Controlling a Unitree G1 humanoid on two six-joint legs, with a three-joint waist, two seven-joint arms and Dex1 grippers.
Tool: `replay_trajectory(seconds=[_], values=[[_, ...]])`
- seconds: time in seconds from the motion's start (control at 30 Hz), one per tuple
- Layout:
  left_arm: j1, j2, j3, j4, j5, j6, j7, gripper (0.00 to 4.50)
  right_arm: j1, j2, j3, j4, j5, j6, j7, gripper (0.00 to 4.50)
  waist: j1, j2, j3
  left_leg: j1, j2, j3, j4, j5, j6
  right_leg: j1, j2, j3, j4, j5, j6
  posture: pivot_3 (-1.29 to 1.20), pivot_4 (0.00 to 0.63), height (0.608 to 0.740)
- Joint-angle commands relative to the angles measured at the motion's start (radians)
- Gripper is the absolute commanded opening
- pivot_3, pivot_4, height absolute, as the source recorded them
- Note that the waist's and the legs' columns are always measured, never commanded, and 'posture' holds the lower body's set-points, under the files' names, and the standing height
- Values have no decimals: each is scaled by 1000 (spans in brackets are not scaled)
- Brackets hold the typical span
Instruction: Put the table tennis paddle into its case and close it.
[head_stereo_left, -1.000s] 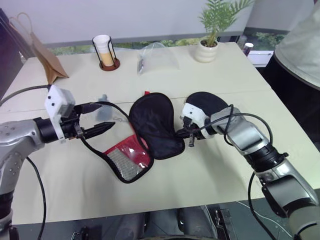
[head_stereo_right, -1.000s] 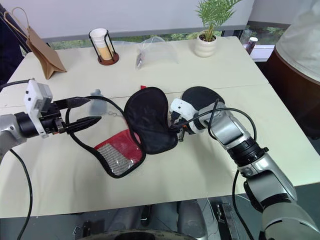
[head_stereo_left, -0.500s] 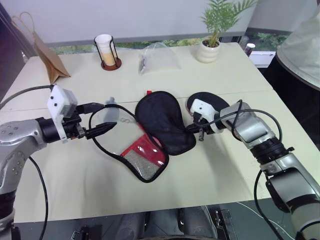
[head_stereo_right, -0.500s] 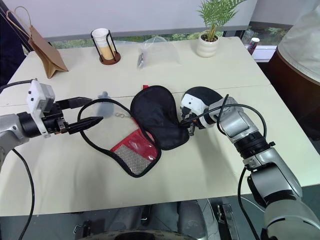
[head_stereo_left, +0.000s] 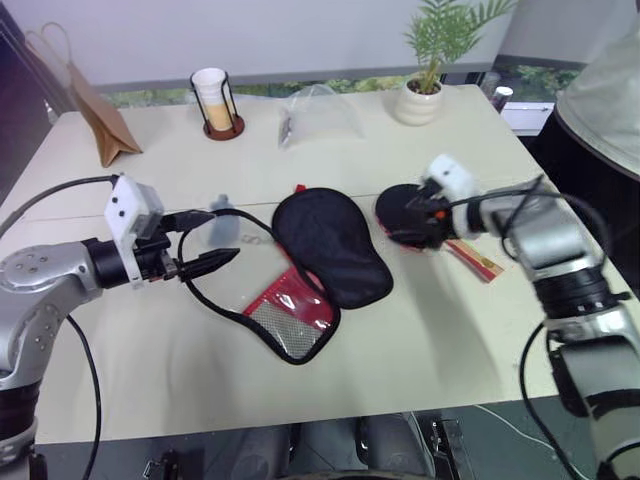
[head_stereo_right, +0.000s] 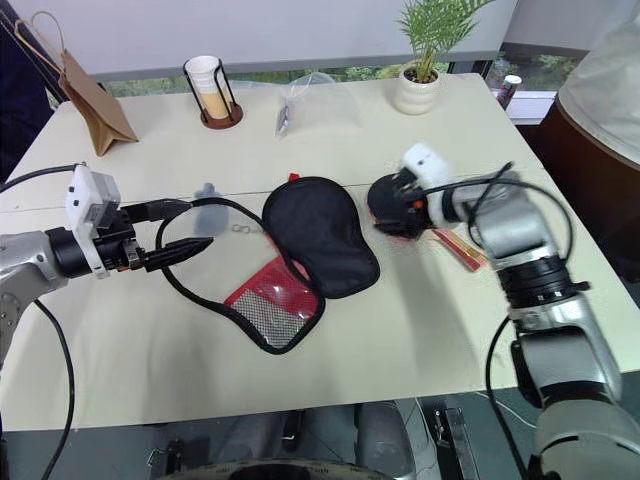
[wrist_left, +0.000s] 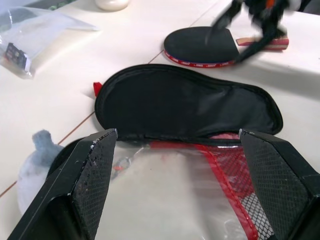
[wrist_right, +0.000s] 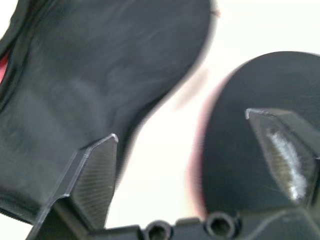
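The case lies unzipped mid-table, its black flap (head_stereo_left: 330, 245) spread flat and the red mesh panel (head_stereo_left: 290, 312) nearer me. My left gripper (head_stereo_left: 222, 233) hovers open at the case's left end, where the black rim loops past its fingertips; nothing is clamped between its fingers (wrist_left: 87, 185). To the right of the case lies the table tennis paddle, black blade (head_stereo_left: 398, 208) up and tan, red-striped handle (head_stereo_left: 472, 258) pointing right. Just above that blade my right gripper (head_stereo_left: 425, 215) stands open and empty, as the right wrist view confirms with its fingers (wrist_right: 97, 172) wide over blade (wrist_right: 250, 80) and case (wrist_right: 100, 65).
Along the far edge stand a brown paper bag (head_stereo_left: 95, 115), a cup in a wire holder (head_stereo_left: 210, 95), a clear plastic bag (head_stereo_left: 318, 115) and a potted plant (head_stereo_left: 418, 95). A small pale blue object (head_stereo_left: 222, 218) lies by my left gripper. A person (head_stereo_left: 605, 90) stands at the right.
My right gripper has left the case's right edge, swung right and upward over the paddle blade, and gone from shut to open. The left gripper has kept still.
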Motion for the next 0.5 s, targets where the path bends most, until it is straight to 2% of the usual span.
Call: replay_trajectory(seconds=[0.03,0.17,0.33,0.5], values=[[-14,1,4,0,6,-29,-14,4025,56,-72,-75,-47,10,32,-24,4400,-2,0,0,0,0,0,0,0,0,0,0,0,-1,0,0,0,150,740],[-30,4,-10,21,13,-38,-31,4025,151,-125,-71,-42,-19,-9,-48,4400,-8,0,0,0,1,1,0,0,0,0,0,0,-1,0,0,0,150,740],[-65,5,-32,48,25,-45,-46,4025,215,-108,-67,33,-8,-53,-51,4400,-9,0,0,0,1,2,0,0,0,0,0,0,-1,0,0,0,150,740],[-81,-1,-43,46,25,-40,-53,4025,216,-85,-64,123,-14,-96,-58,4400,-6,-2,-1,1,1,2,0,0,0,1,0,0,-1,0,0,0,150,740]])
